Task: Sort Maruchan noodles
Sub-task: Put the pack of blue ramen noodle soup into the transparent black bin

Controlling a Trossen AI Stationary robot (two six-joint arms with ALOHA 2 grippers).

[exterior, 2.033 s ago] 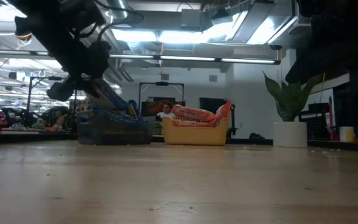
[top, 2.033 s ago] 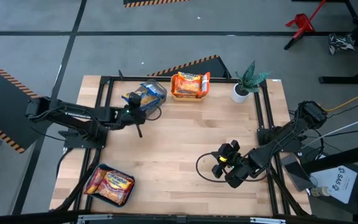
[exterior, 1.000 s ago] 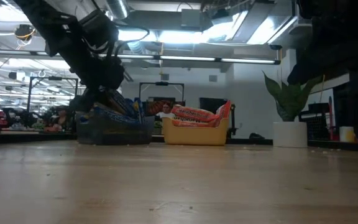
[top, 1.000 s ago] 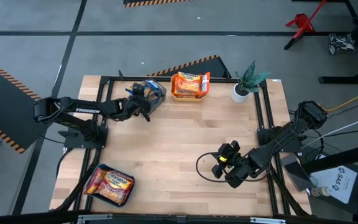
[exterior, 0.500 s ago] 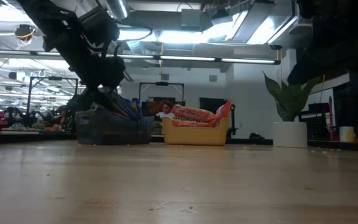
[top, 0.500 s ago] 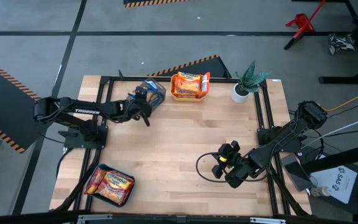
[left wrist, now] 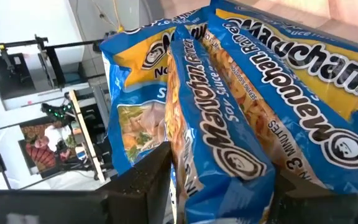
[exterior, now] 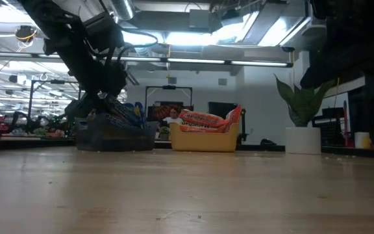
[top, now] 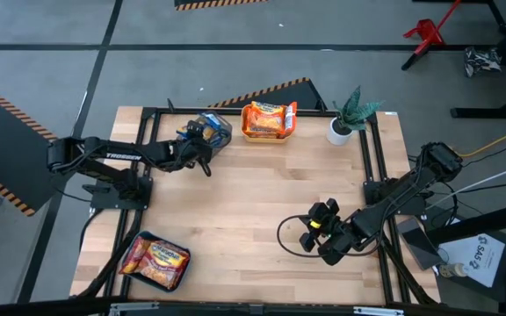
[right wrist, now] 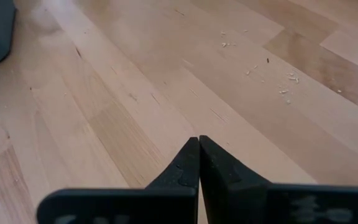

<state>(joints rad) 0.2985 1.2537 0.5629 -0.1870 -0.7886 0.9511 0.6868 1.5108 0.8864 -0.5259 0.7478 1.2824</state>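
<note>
Near edge of the wooden table: a teal bin sits at the near-left corner w/ red-pink Maruchan packets piled in it, crinkly plastic, flat rectangles. Right gripper hovers well above the table nr the near-right part of the table, its arm coming in over the right edge. In the right wrist view its fingers are pressed together tip to tip, clenched on nothing, bare planks beneath. Wood is pale, w/ visible grain, plank seams & a few crumbs.

Centre of the table is wide open boards, plenty of room btwn the two arms; black frame rails run along the left, right & far edges.

Far side: left gripper reaches from the left edge to the grey bin at the far-left. Left wrist view shows blue Maruchan packets standing on edge, glossy & crinkled, yellow label bands. One blue packet sits btwn the two dark fingers, jaws part-open w/ the packet filling the gap; looks grasped, tho the contact itself is at the frame edge. Low view: grey bin dark & boxy, blue packets poking above its rim.

Just right of it along the far edge, a yellow-orange bin holding orange packets. Further right, a small potted plant in a white pot, nr the far-right corner.
</note>
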